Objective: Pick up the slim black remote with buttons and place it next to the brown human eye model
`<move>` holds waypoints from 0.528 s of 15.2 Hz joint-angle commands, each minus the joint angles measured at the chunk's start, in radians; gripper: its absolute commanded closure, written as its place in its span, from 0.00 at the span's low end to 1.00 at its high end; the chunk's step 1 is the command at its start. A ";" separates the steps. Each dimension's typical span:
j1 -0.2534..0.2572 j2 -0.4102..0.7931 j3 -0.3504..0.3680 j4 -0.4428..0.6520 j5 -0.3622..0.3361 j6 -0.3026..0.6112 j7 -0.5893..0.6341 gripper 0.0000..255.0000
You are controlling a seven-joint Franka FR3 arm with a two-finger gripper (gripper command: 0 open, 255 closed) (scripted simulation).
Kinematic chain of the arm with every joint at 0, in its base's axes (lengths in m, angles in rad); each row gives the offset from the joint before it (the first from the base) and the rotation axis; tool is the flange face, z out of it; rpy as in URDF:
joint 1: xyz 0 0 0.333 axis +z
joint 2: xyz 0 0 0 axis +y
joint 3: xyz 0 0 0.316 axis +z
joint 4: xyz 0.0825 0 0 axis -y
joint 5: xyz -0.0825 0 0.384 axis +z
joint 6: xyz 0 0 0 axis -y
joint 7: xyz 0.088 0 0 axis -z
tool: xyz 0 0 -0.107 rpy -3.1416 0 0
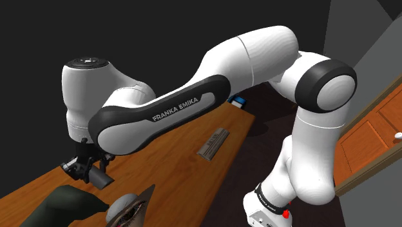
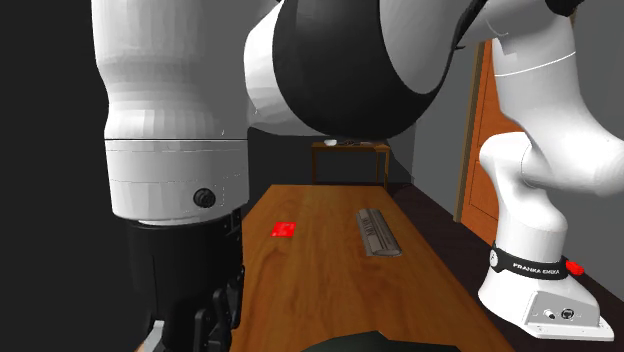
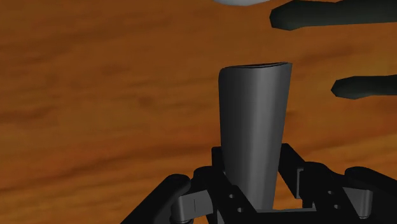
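In the wrist view my gripper [image 3: 254, 164] is shut on a slim dark remote [image 3: 253, 108], which sticks out from between the fingers above the wooden table [image 3: 95, 114]. In the shoulder view the gripper [image 1: 87, 169] hangs low over the table's near left part. Just to its right, at the picture's lower edge, sits the eye model [image 1: 129, 209], a grey rounded body with a brown flap and a dark hollow. In the second exterior view the hand [image 2: 190, 300] fills the lower left.
A grey ribbed bar [image 1: 214, 143] [image 2: 378, 230] lies mid-table. A red card [image 2: 285, 229] lies beside it. A dark green lump [image 1: 64, 203] sits by the eye model. A blue item [image 1: 239, 102] is at the table's far end. A wooden door [image 1: 373, 132] stands behind the stand.
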 commanded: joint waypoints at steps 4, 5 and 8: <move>0.003 0.025 -0.006 -0.020 -0.010 0.044 0.005 1.00; 0.003 0.025 -0.006 -0.020 -0.010 0.044 0.005 1.00; 0.003 0.025 -0.006 -0.020 -0.010 0.044 0.005 1.00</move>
